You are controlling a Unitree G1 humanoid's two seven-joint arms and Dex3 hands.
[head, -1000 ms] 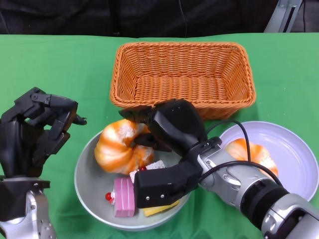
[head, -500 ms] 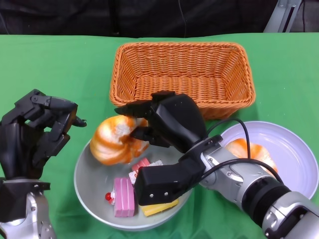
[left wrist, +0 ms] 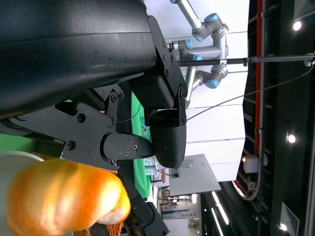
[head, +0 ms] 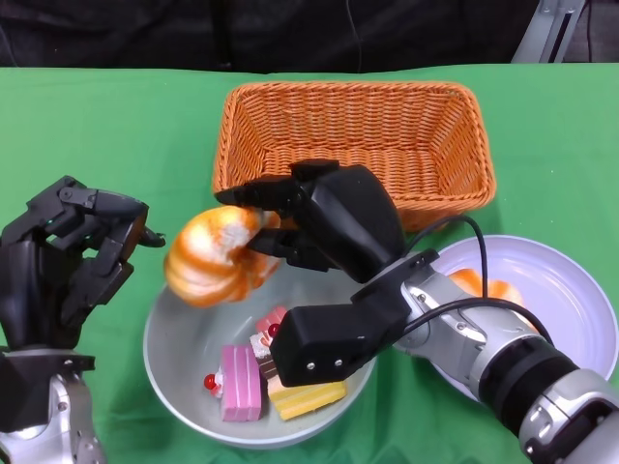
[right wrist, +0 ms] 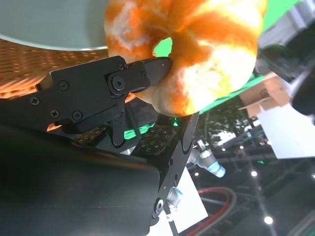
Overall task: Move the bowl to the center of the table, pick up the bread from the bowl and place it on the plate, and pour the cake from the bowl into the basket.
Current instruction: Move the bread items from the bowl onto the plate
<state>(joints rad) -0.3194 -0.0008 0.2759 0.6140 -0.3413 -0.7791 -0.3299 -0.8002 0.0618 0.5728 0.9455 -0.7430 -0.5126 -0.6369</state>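
Bread [head: 218, 253] grasped in right hand [head: 324, 224], lifted clear of bowl [head: 169, 333]. Left hand [head: 68, 256] shut. Still pending: placing on plate [head: 571, 300], pouring cake [head: 242, 382] into basket [head: 353, 145].

You see two black many-fingered hands: the left hand [head: 63, 256] is angular, with small screws at its links. The right hand [head: 334, 227] has a smooth rounded shell, black cables looping back to a silver forearm ringed by a black collar.
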